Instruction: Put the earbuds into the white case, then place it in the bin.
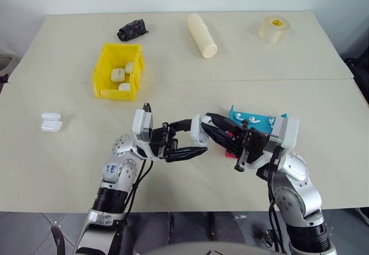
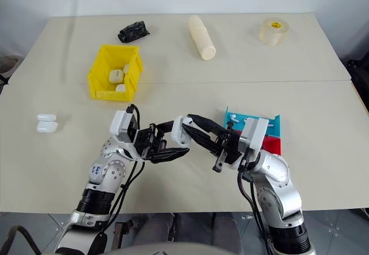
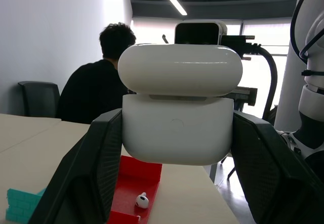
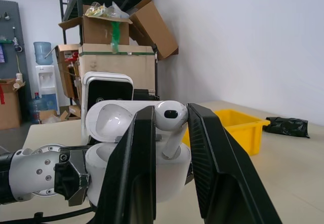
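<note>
glossy white case point(image 3: 177, 113), lid flipped open, stemmed earbud point(image 4: 169, 123) above

Lower sides of white case point(image 3: 177, 127) covered by left gripper point(image 3: 177, 183) fingers; earbud point(image 4: 169, 125) stem tip hidden inside the case; surface cut off by frame edges.

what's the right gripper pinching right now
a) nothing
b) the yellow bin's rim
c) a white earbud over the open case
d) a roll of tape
c: in the right wrist view the right gripper is shut on an earbud, its stem pointing down into the open white case that the left gripper holds.
</note>
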